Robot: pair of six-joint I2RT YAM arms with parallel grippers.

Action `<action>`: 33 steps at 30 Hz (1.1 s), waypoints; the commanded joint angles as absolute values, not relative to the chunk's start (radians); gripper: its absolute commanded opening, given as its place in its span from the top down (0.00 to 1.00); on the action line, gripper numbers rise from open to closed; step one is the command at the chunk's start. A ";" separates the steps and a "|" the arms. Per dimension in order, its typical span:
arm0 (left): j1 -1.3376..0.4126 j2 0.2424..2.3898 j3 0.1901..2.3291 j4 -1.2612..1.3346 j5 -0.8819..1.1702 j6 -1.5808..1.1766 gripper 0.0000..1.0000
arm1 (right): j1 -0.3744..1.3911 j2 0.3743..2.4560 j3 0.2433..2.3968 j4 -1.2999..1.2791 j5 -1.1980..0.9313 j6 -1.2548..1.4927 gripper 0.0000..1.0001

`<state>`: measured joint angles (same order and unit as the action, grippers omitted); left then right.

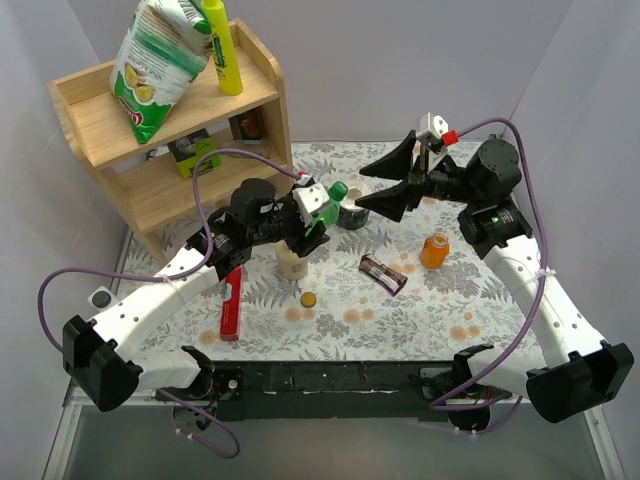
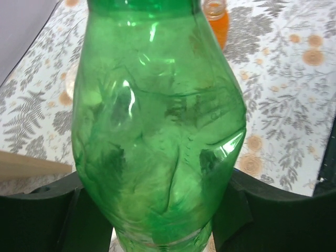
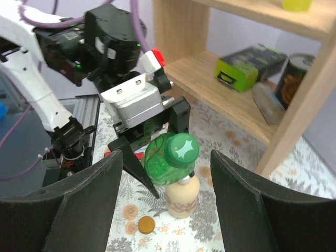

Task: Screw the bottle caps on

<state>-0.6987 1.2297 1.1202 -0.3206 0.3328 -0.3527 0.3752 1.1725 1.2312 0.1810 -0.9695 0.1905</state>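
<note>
My left gripper (image 1: 318,218) is shut on the translucent green bottle (image 1: 322,207) and holds it tilted above the table. The bottle fills the left wrist view (image 2: 157,131), between the dark fingers (image 2: 37,220). A dark green cap (image 3: 181,148) sits on its neck, facing my right gripper (image 3: 165,155). That gripper is open and empty, its fingertips (image 1: 362,172) just right of the cap (image 1: 338,190). The orange bottle (image 1: 435,250) stands uncapped on the right and also shows in the left wrist view (image 2: 216,21). The orange-brown cap (image 1: 308,299) lies loose on the table.
A cream bottle (image 1: 292,260) stands just under the green bottle. A brown wrapper (image 1: 384,273), a red tube (image 1: 231,303) and a dark tin (image 1: 352,215) lie around it. A wooden shelf (image 1: 170,130) with a bag and a yellow bottle stands at the back left.
</note>
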 commanded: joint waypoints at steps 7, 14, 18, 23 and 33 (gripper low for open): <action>-0.690 1.189 1.121 -0.324 0.538 -0.298 1.00 | 0.382 1.249 1.195 0.482 -1.100 0.291 0.28; -0.690 1.195 1.112 -0.295 0.531 -0.313 1.00 | 0.406 1.285 1.193 0.537 -1.109 0.339 0.33; -0.690 1.200 1.111 -0.285 0.526 -0.311 1.00 | 0.422 1.304 1.196 0.551 -1.120 0.362 0.36; -0.690 1.206 1.106 -0.270 0.522 -0.318 1.00 | 0.440 1.312 1.195 0.558 -1.135 0.374 0.42; -0.689 1.212 1.098 -0.250 0.512 -0.331 1.00 | 0.446 1.319 1.204 0.561 -1.106 0.376 0.55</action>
<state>-0.6899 1.2182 1.1034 -0.2817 0.5045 -0.3229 0.4408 1.3197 1.1858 0.5056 -1.1225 0.3683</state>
